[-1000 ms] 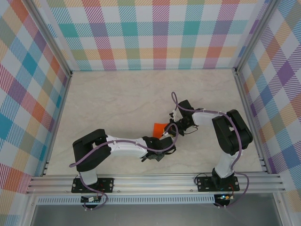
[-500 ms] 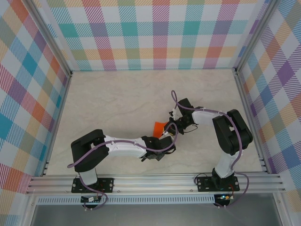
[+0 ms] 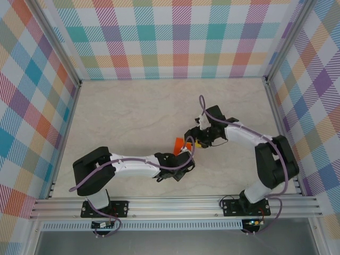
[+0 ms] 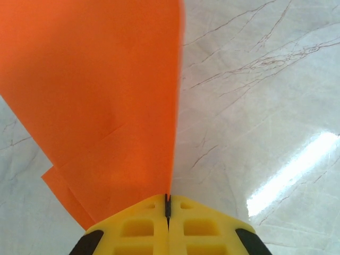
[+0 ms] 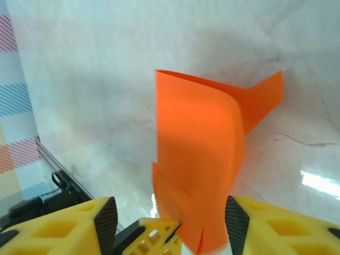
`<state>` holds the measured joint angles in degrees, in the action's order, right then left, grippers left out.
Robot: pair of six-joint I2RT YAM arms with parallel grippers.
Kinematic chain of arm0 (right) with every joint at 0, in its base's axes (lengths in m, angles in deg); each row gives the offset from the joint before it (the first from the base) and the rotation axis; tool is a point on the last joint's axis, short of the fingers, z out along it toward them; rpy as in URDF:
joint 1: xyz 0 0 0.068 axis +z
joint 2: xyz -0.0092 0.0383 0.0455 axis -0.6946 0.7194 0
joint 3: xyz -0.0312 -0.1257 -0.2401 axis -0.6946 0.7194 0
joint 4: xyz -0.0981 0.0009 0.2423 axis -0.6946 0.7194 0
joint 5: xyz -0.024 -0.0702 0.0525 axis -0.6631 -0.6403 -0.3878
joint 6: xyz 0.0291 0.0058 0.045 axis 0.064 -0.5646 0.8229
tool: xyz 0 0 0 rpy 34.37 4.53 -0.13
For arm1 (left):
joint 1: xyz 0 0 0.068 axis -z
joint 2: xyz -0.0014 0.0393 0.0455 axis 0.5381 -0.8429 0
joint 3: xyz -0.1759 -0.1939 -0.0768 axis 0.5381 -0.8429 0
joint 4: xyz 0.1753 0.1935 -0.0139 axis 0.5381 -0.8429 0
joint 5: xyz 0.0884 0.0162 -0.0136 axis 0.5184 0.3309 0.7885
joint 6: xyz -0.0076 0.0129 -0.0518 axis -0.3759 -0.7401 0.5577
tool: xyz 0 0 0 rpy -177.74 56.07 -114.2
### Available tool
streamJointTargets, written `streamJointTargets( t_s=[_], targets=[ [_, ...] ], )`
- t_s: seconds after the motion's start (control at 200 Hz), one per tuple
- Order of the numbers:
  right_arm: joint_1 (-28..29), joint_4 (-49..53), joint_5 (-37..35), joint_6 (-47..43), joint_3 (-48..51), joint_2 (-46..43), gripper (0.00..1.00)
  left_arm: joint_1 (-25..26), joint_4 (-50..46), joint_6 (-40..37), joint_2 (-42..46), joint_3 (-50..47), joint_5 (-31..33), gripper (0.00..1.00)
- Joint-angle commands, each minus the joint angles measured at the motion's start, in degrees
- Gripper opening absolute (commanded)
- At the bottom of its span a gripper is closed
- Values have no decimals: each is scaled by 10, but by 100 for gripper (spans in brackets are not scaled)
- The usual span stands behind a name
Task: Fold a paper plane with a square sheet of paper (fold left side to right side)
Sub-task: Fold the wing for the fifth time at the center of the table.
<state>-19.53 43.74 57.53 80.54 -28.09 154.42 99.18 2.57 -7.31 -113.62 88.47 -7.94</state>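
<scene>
Wide tabletop (image 3: 122,111) surrounds the orange paper (image 4: 106,95), its edge in left jaws.

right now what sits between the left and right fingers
The thin bright orange paper sheet, seen from the top camera bridging the left fingers, shut on its edge, and the right fingers.

Paper (image 3: 178,143) is held up by its edge, between both jaws.

We see white arms (image 3: 133,166), black joints (image 3: 270,159), purple cables (image 3: 202,103); left gripper (image 4: 168,207) and right gripper (image 5: 175,234) have yellow cut-out fingers (image 4: 138,228).
</scene>
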Motion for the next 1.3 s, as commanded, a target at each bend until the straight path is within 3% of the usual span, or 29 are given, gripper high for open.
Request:
streamJointTargets(
  t_s=[0.0, 0.075, 0.185, 0.4, 0.525, 0.855, 1.295],
  targets=[
    [-13, 20, -61, -10, 23, -63, 68, -26, 45, 20, 35, -22, -60, 2],
    [-17, 30, -104, -14, 37, -101, 77, -46, 76, 31, 49, -40, -96, 2],
    [-17, 34, -143, -21, 58, -137, 82, -83, 128, 55, 70, -72, -160, 2],
    [-14, -37, -102, -8, 115, -138, 82, -148, 225, 107, 87, -127, -266, 1],
    [4, -121, -78, 25, 152, -122, 78, -172, 270, 132, 88, -150, -300, 1],
    [63, -203, -110, 67, 152, -56, 64, -206, 342, 186, 60, -165, -352, 0],
    [70, -287, -115, 109, 165, -11, 51, -225, 435, 246, 28, -194, -372, 0]
  ],
)
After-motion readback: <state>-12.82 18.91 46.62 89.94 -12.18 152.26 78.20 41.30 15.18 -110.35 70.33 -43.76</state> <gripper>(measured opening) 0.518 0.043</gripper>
